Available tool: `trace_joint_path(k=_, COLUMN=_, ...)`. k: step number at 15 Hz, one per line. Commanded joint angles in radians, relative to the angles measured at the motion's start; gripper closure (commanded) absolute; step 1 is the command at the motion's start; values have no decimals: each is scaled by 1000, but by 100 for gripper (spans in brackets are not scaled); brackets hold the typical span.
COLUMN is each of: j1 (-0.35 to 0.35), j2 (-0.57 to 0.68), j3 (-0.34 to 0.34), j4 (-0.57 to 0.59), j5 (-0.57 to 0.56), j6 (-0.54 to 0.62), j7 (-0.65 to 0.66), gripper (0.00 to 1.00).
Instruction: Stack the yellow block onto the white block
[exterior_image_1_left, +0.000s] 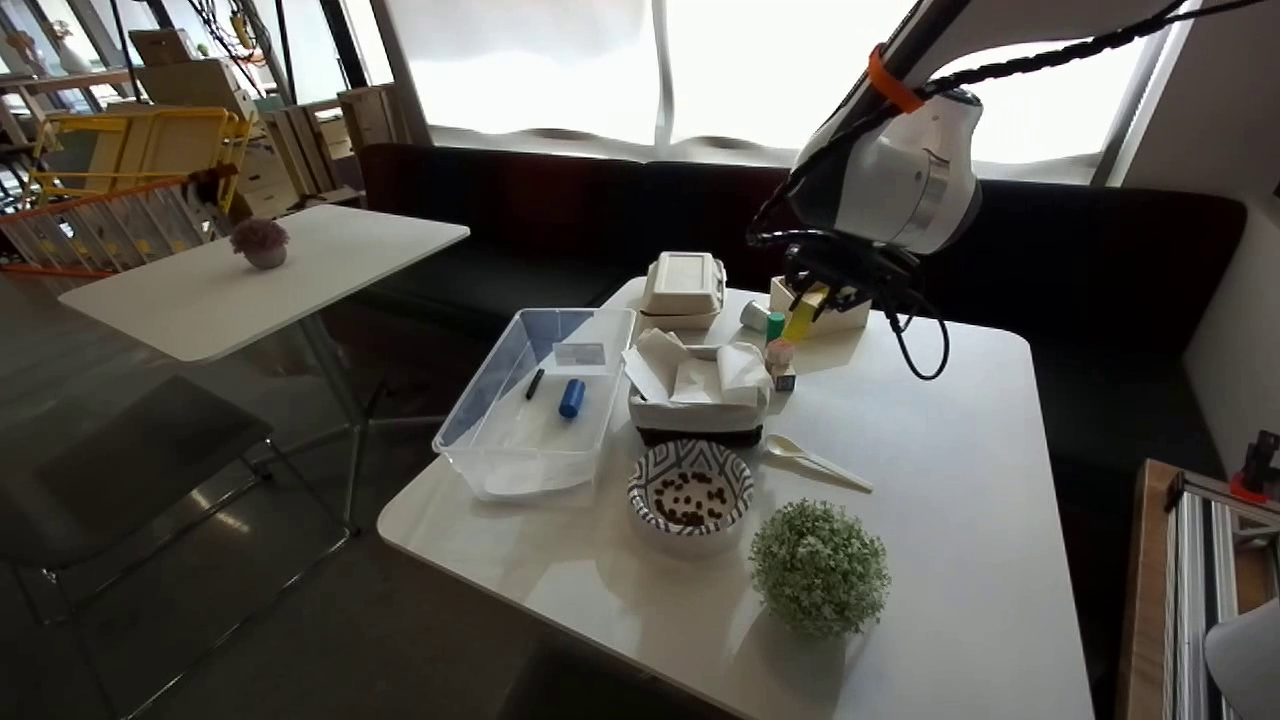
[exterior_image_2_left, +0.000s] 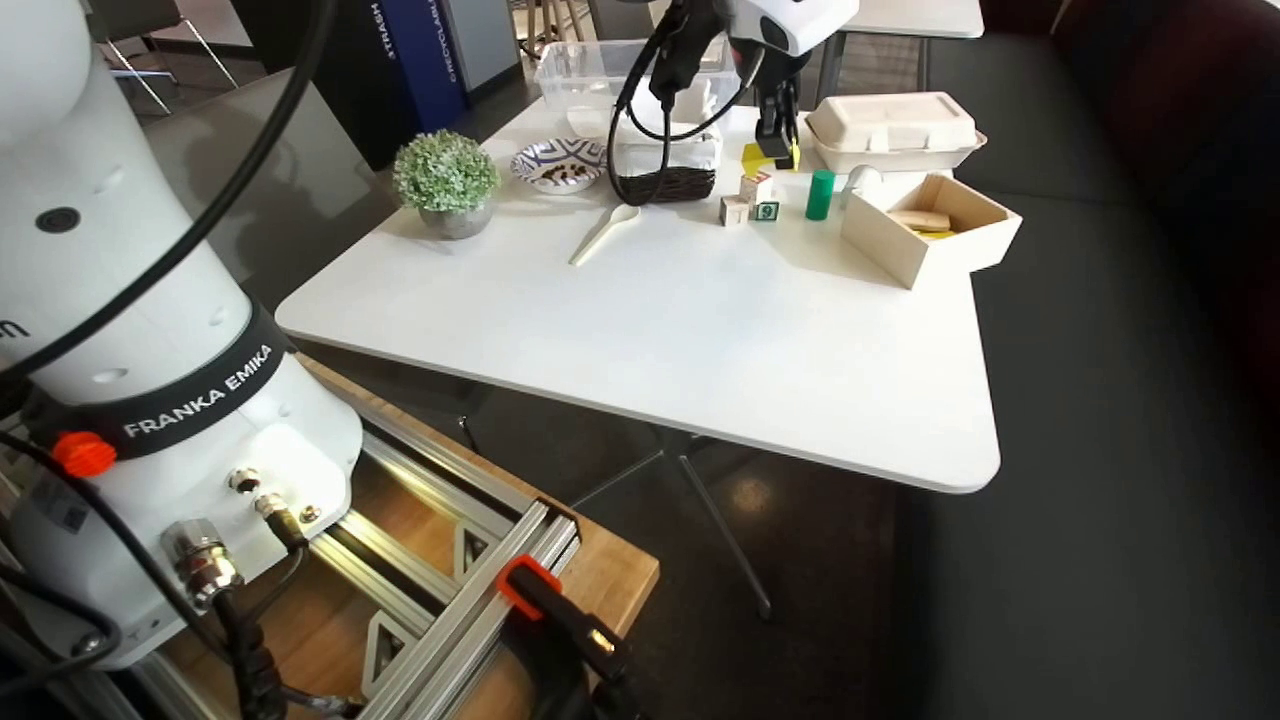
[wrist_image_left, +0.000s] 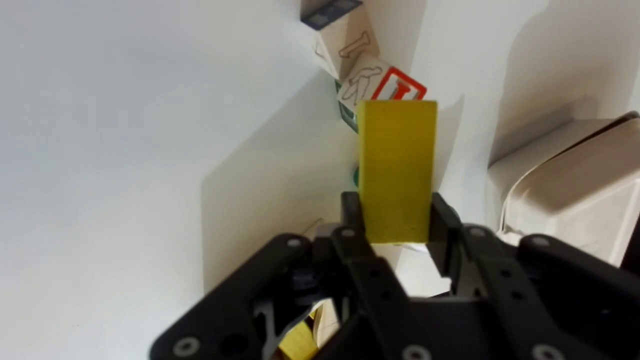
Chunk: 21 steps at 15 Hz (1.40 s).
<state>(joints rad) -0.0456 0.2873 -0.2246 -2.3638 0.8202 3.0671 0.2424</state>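
Observation:
My gripper (wrist_image_left: 395, 216) is shut on a bright yellow block (wrist_image_left: 397, 165), which sticks out beyond the fingertips in the wrist view. In the exterior views the gripper (exterior_image_1_left: 822, 292) holds the yellow block (exterior_image_1_left: 799, 318) above the far part of the table; it also shows at the fingers (exterior_image_2_left: 757, 158). Small pale letter blocks stand just beyond it, one with a red-framed letter (wrist_image_left: 382, 82) resting on others (exterior_image_2_left: 735, 211). The yellow block partly hides them in the wrist view. A small white cylinder (exterior_image_2_left: 862, 184) lies close by. I cannot tell which is the white block.
A green cylinder (exterior_image_2_left: 820, 195) stands beside a pale wooden box (exterior_image_2_left: 880, 250) holding yellow and wooden pieces. A white takeout box (exterior_image_2_left: 890, 130), a paper-lined basket (exterior_image_1_left: 700, 415), a patterned bowl (exterior_image_1_left: 690, 530), a spoon (exterior_image_1_left: 820, 462), a plant (exterior_image_1_left: 820, 568) and a clear bin (exterior_image_1_left: 525, 470) share the table.

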Motion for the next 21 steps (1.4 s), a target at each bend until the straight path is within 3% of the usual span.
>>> trace_joint_path(k=1, j1=-11, j2=37, j3=19, j4=30, j5=-86, j6=26, j7=60, gripper=91)
trace_joint_path(k=6, j1=16, j2=-7, j3=32, j4=9, j5=-35, j6=124, j7=17, gripper=91)
trace_joint_path(k=10, j1=44, j2=0, j3=61, j4=-66, j5=-69, j6=408, j7=70, gripper=91)
trace_joint_path(k=14, j1=125, j2=39, j3=66, j4=-146, j5=26, j6=679, j7=22, gripper=91)
trace_joint_path(k=17, j1=174, j2=73, j3=77, j4=-179, j5=81, j6=823, j7=4, gripper=91)
trace_joint_path(k=20, j1=167, j2=108, j3=136, j4=-196, j5=100, j6=949, j7=-29, gripper=91)
trace_joint_path(k=21, j1=129, j2=80, j3=142, j4=-188, j5=74, j6=892, j7=-12, gripper=66)
